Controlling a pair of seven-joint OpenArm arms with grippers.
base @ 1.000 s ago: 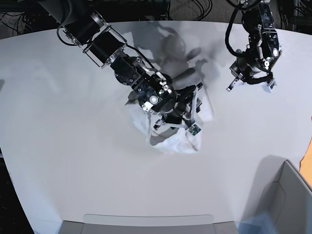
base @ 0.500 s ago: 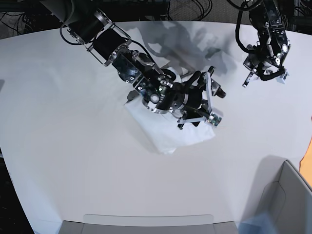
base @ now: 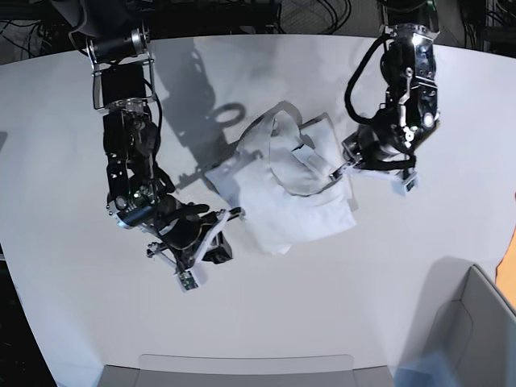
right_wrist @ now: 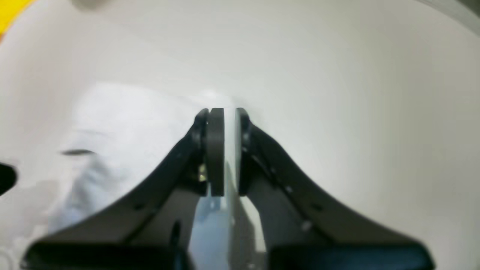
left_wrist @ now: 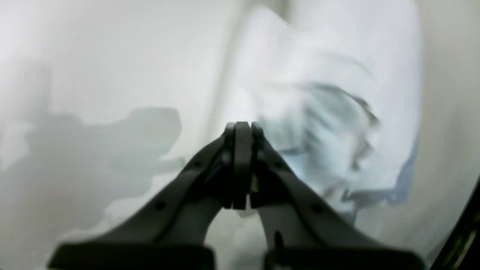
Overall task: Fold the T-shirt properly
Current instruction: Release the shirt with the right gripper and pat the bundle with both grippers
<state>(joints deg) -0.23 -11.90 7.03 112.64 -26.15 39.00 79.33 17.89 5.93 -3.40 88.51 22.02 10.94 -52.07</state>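
The white T-shirt (base: 294,189) lies rumpled in the middle of the table, with a raised fold near its top. In the base view my left gripper (base: 339,171) is at the shirt's right edge, its tips well above the fabric. The left wrist view shows that gripper (left_wrist: 242,129) shut, nothing visible between its fingers, and the T-shirt (left_wrist: 337,86) blurred behind it. My right gripper (base: 211,239) is off the shirt, down and to the left over bare table. In the right wrist view its jaws (right_wrist: 224,120) stand almost together with only a thin slit, with the T-shirt (right_wrist: 120,142) to the left.
A grey bin (base: 477,322) stands at the lower right corner and a grey tray edge (base: 242,364) runs along the front. Something orange (base: 510,262) shows at the right edge. Dark cables and frame lie behind the table's far rim.
My right arm has left the shirt, swung down-left and closed its jaws. My left arm has come over from the back right to the shirt's right edge. The shirt lies more spread.
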